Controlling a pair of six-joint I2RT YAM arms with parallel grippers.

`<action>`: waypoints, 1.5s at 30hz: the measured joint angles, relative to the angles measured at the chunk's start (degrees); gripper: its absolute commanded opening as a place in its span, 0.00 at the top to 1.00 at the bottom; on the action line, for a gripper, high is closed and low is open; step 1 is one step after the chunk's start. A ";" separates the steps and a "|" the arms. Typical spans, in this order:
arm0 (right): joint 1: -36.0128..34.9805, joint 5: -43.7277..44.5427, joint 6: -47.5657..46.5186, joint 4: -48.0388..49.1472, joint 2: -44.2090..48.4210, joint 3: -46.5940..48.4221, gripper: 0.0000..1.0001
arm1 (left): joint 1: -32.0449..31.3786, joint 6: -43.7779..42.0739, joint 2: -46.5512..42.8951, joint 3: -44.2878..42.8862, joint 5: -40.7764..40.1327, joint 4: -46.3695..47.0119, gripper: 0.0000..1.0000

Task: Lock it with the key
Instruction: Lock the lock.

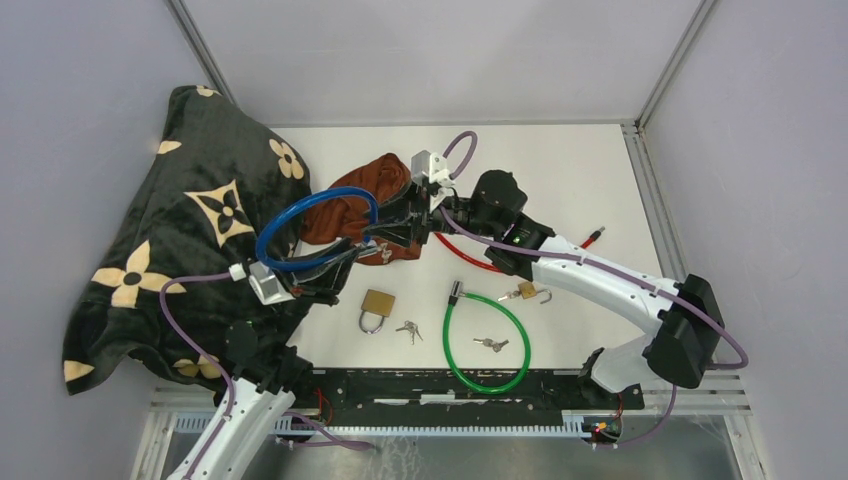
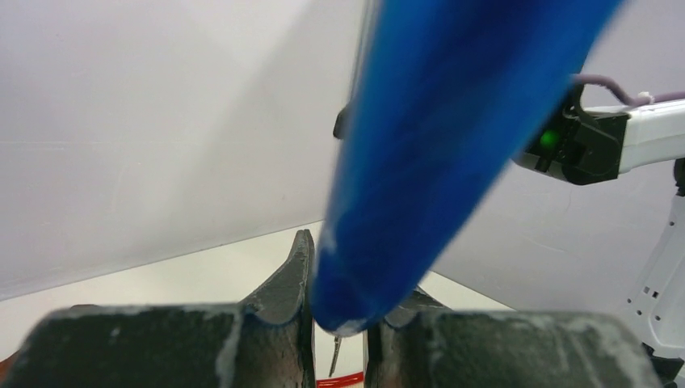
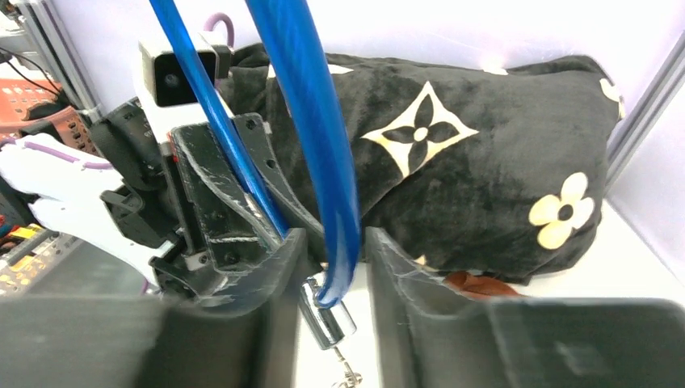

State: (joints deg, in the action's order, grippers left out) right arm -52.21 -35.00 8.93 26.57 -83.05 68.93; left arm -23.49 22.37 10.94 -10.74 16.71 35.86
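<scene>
A blue cable lock [image 1: 330,193] is held in the air as a loop between both grippers. My left gripper [image 1: 335,262] is shut on the cable; in the left wrist view the blue cable [image 2: 436,145] fills the gap between the fingers [image 2: 291,283]. My right gripper [image 1: 385,232] stands open around the other end. In the right wrist view the blue cable [image 3: 311,137] ends in a chrome lock cylinder [image 3: 327,315] between the jaws, against the left finger and apart from the right one. A small key on a ring [image 3: 347,373] hangs below the cylinder.
A black flower-print blanket [image 1: 190,240] and a rust cloth [image 1: 355,205] lie at the left. On the table are a brass padlock [image 1: 377,305] with keys [image 1: 408,330], a green cable lock [image 1: 500,330] with keys [image 1: 490,344], a small padlock [image 1: 525,292] and a red cable [image 1: 470,258].
</scene>
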 measured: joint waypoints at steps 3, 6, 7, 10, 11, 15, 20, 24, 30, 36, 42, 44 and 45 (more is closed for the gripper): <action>0.50 -1.18 -1.29 -0.87 0.81 0.00 0.23 | 0.33 -0.48 0.11 0.24 -0.20 -0.57 0.98; 1.70 -3.54 -4.90 -2.05 2.75 -0.07 0.25 | 0.68 -1.05 0.37 0.28 -0.28 -1.44 0.98; 2.16 -4.35 -6.71 -2.67 3.43 -0.15 0.27 | 0.81 -1.07 0.37 0.28 -0.28 -1.55 0.98; 2.84 -6.43 -12.48 -6.19 4.33 -0.50 0.32 | 1.14 -1.07 0.37 0.28 -0.31 -1.66 0.98; 2.91 -6.93 -14.40 -7.52 4.28 -0.72 0.32 | 1.25 -1.07 0.37 0.28 -0.28 -1.70 0.98; 2.93 -9.01 -19.52 -12.44 1.68 -1.49 0.40 | 1.29 -1.05 0.37 0.28 -0.31 -1.99 0.98; 2.86 -9.38 -21.92 -15.76 -3.10 -1.49 0.54 | 1.55 -1.05 0.37 0.28 -0.31 -2.36 0.98; 2.82 -9.35 -22.56 -16.57 -4.92 -1.49 0.71 | 1.84 -1.05 0.37 0.28 -0.28 -2.89 0.98; 2.82 -9.38 -22.91 -16.79 -5.64 -1.36 1.00 | 1.92 -1.05 0.37 0.28 -0.20 -3.41 0.98; 2.84 -9.46 -23.67 -17.20 -5.75 -1.33 1.00 | 1.92 -1.03 0.39 0.28 -0.17 -3.48 0.98; 4.46 -8.81 -24.13 -13.73 -4.22 -6.51 1.00 | 1.51 -1.07 1.18 0.28 0.35 -6.05 0.98; 5.68 -9.01 -23.45 -11.65 -3.41 -9.88 1.00 | 1.11 -1.11 2.16 0.28 1.01 -7.80 0.98; 6.25 -8.85 -23.19 -11.10 -2.97 -11.34 1.00 | 0.96 -1.36 2.73 0.28 1.25 -8.79 0.98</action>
State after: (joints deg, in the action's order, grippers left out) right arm -45.95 -43.86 -14.26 15.46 -86.02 57.58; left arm -22.52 21.02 13.67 -10.46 17.96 27.07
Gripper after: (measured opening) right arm 0.014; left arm 0.209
